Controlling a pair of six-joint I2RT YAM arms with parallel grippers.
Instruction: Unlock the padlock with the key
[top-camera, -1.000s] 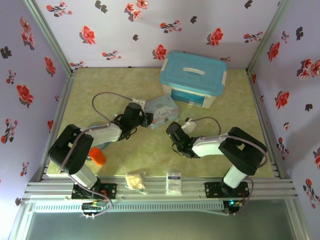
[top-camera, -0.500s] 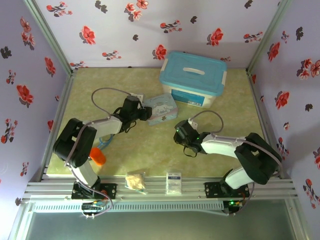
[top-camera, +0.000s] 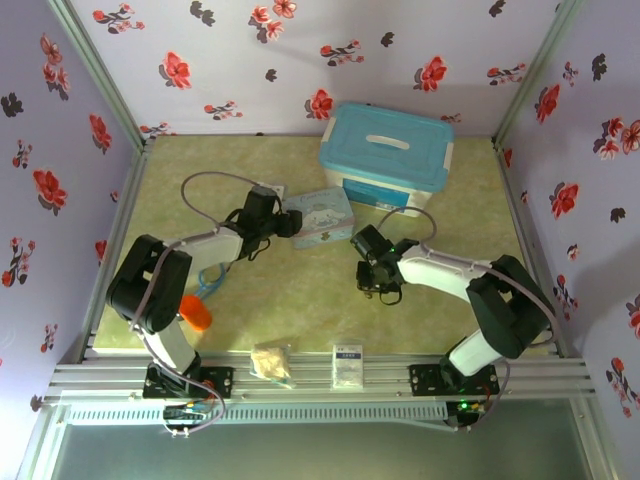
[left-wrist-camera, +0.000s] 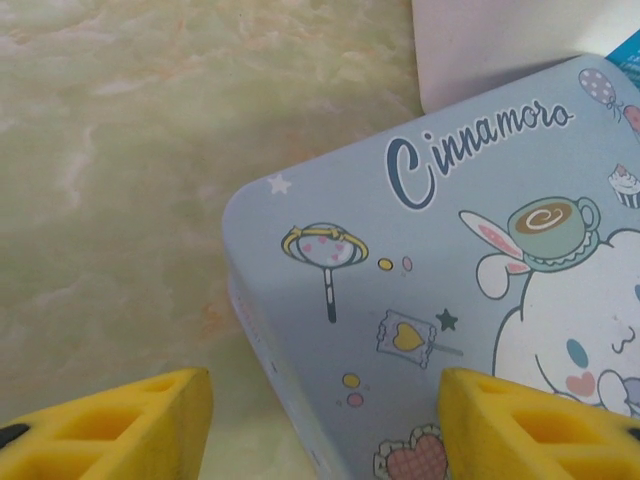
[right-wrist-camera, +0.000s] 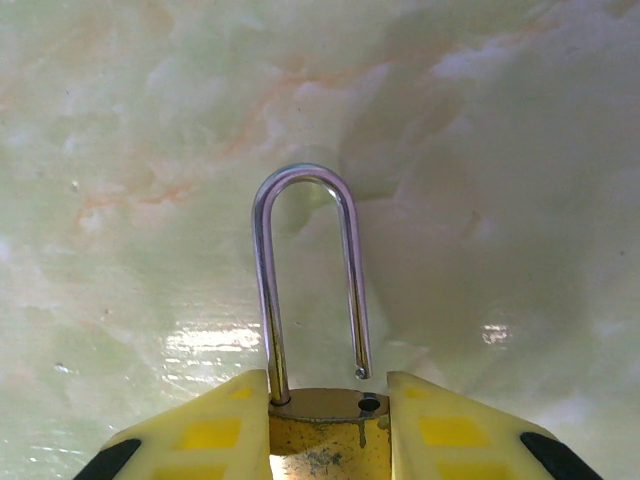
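While the right claw (right-wrist-camera: 326, 392) clamps its gold body between 2 yellow fingers (right-wrist-camera: 215, 430), the padlock (right-wrist-camera: 325, 450) is near the middle of the table (right-wrist-camera: 150, 150), a bit toward the right edge. Its silver loop (right-wrist-camera: 305, 178) points away from the claw. 1 end sits in the body and 1 end is free, out of its hole. Nearer the back edge, the left claw (left-wrist-camera: 325, 415) has its fingers apart. A corner of the blue cartoon tin (left-wrist-camera: 450, 300) shows between them. Behind the tin, by the back right corner, sits a white box with a blue lid (top-camera: 385, 160).
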